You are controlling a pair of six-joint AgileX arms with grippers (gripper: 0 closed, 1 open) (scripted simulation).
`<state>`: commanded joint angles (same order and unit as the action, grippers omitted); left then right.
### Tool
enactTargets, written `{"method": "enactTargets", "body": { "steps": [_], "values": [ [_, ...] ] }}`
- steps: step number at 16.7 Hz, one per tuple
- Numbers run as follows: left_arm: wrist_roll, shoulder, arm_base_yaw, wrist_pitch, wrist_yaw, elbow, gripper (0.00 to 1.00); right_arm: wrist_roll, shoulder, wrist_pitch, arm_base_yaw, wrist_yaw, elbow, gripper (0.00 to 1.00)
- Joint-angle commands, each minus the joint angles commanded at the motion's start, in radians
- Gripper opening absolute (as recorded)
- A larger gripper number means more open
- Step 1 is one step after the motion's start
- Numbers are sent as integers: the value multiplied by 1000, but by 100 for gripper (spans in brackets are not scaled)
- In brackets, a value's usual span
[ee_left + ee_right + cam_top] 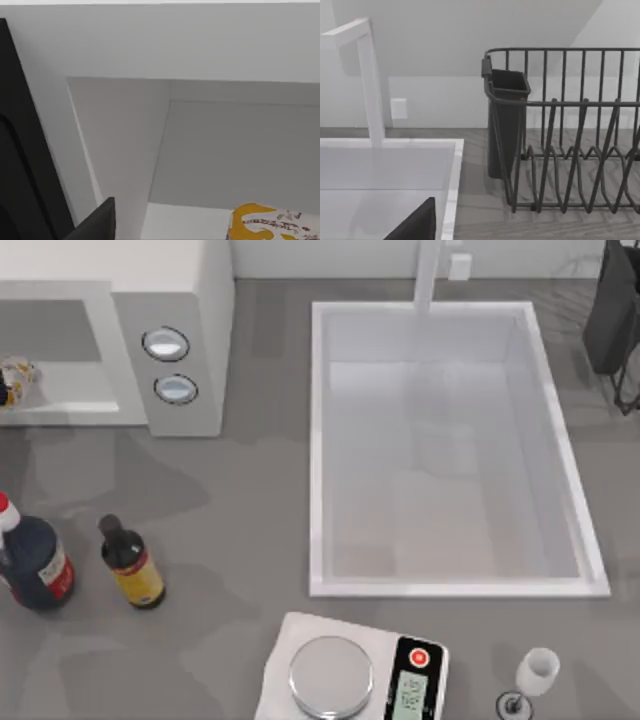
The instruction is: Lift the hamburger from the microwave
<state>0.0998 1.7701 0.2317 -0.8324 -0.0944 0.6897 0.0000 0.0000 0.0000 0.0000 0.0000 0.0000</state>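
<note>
The white microwave [190, 300] stands at the table's back left, its grey cavity [60, 360] open toward the front and two round dials [166, 343] beside it. The hamburger [12, 380], small, in a white wrapper with yellow-orange print, lies on the cavity floor at the far left edge of the top view. The left wrist view looks into the cavity [235, 150]. The hamburger [272, 225] shows low down there, and a dark piece of my left gripper [95, 224] is short of the opening. A dark piece of my right gripper [415, 225] shows at the bottom of the right wrist view.
A white sink basin [450, 450] with a faucet [428, 275] fills the middle. A dark dish rack [612, 315] stands back right. Two bottles [132, 562] [35, 565] stand front left, a kitchen scale [350, 675] front centre, a glass [535, 672] front right. A black panel [20, 165] flanks the cavity.
</note>
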Motion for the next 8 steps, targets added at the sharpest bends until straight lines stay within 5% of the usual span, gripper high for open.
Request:
{"method": "enactTargets", "body": {
  "steps": [8],
  "values": [
    [-3,575,17,-282,-109,193,100,0,0,0,0,0,0,100]
  ]
}}
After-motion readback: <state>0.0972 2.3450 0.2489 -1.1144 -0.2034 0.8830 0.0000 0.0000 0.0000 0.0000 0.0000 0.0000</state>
